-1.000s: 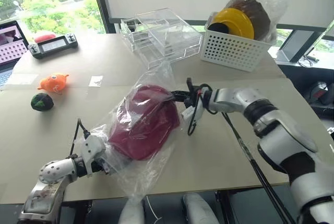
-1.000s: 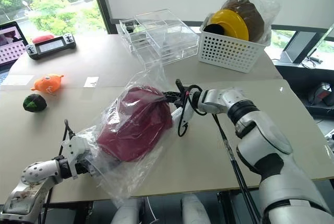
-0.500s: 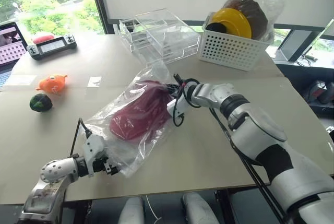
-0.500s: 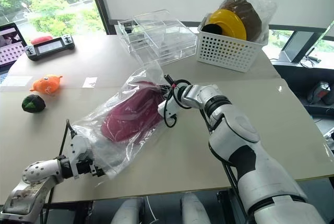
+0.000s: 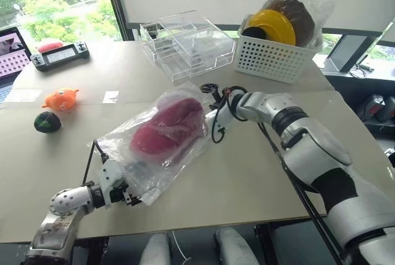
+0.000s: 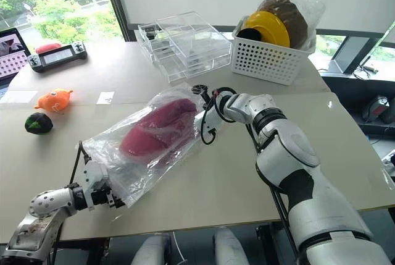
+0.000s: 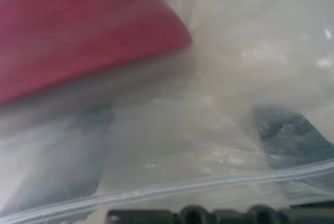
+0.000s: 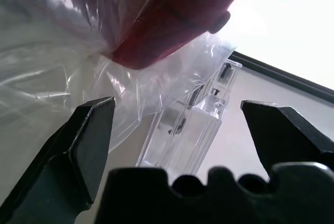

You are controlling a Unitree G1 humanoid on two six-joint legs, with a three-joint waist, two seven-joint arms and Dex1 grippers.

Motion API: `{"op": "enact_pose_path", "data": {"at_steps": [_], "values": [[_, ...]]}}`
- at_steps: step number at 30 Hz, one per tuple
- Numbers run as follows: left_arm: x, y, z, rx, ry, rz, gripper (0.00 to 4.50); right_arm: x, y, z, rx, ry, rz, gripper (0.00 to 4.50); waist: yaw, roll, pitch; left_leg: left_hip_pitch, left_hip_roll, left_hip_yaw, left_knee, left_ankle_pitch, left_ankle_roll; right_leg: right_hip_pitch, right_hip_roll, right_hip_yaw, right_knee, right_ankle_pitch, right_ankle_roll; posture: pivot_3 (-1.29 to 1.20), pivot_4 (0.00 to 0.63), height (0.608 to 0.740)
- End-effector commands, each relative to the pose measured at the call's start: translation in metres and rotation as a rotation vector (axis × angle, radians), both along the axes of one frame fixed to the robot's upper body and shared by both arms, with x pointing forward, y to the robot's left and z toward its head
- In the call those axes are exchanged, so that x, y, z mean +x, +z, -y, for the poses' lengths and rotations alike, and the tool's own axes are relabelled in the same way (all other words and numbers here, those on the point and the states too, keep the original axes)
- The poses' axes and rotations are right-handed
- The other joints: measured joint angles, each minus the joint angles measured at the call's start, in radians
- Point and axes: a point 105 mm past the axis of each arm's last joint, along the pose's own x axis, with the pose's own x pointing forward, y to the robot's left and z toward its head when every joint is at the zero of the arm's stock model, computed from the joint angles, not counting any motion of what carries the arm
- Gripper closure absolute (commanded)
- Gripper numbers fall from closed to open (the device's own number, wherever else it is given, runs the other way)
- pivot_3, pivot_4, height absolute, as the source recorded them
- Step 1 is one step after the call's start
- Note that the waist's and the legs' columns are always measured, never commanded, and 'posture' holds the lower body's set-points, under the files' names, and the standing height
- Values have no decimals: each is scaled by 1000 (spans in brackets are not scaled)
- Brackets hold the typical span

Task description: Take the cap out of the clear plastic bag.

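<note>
Your right gripper [image 8: 177, 130] stands with its fingers [image 8: 86, 140] spread wide and nothing between them; in the wrist view the gap frames the acrylic boxes [image 5: 188, 42] beyond, with the bag [image 5: 154, 147] and the cap [image 5: 165, 132] just off one fingertip. From the head views that gripper [image 5: 208, 92] sits at the far end of the bag, just beside its crumpled top corner and apart from the cap's fabric. The cap lies wholly inside the bag, on the table [image 5: 247, 172], its red crown toward your right gripper and the rest stretching back toward your left. Your left gripper [image 5: 126, 192] is at the bag's near corner by the table's front edge, with plastic draped over its fingers; in its wrist view the bag's edge runs across close to the camera, a dark finger [image 7: 287, 135] shows through the film, and the cap [image 7: 78, 36] lies just past it. Its jaws are spread wide, and you cannot tell whether the plastic is pinched. Farther out, a white basket [image 5: 274, 58] with a yellow hat [image 5: 271, 27] and a wrapped brown hat [image 5: 296, 12] stands to the right of the boxes, and an orange toy [image 5: 60, 99], a dark ball [image 5: 47, 121] and a controller [image 5: 60, 54] lie well to the left.
</note>
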Motion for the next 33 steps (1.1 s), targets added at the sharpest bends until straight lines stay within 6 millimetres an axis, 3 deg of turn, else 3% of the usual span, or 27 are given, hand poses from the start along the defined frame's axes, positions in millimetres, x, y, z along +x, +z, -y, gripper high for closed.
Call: {"op": "enact_pose_path", "data": {"at_steps": [1,4,10,13,16,19,21,27,30,33], "values": [[1,8,-10,25,31,40,0,-8,47,7,253,36,-87,16,0,0,1,0,0,0,0,0,0,0,0,0,0,0,0,0,150,735],[9,14,-27,56,105,86,0,-24,61,12,415,90,-182,16,-2,0,1,0,0,0,-1,0,0,1,0,0,-1,0,0,0,150,735],[22,39,-50,89,194,193,0,-86,77,34,887,65,-477,16,10,1,2,-2,0,-2,1,0,0,2,-1,-1,-1,0,0,0,150,735],[21,49,-53,102,195,226,0,-128,77,20,1221,87,-799,16,10,2,2,-2,1,-2,1,0,0,1,0,-1,0,0,1,0,150,735],[15,51,-62,148,210,263,0,-146,73,11,1406,43,-967,16,7,2,2,1,2,-2,1,0,0,2,1,-1,1,0,0,0,150,735],[12,54,-95,205,319,287,0,-164,57,-5,1530,-5,-1113,16,14,0,2,1,2,-2,1,0,0,3,1,-1,0,-1,2,0,150,735],[5,54,-114,235,377,292,0,-170,46,-10,1554,-57,-1154,16,19,-1,1,1,2,-1,1,0,0,2,2,-1,0,-3,4,0,150,735],[-11,54,-147,269,497,315,0,-172,13,-10,1446,-216,-1138,16,27,-3,0,-3,1,0,1,0,0,0,0,-1,-5,-3,4,0,150,735],[-5,65,-132,232,430,335,0,-181,-5,-17,1286,-229,-1117,16,31,-4,0,-3,2,0,1,0,0,0,0,-2,-5,-3,4,0,150,735],[10,83,-120,180,346,335,0,-196,-5,-19,1223,-133,-1171,16,43,-7,-1,-3,2,0,1,0,0,1,0,-2,-6,-4,6,0,150,735]]}}
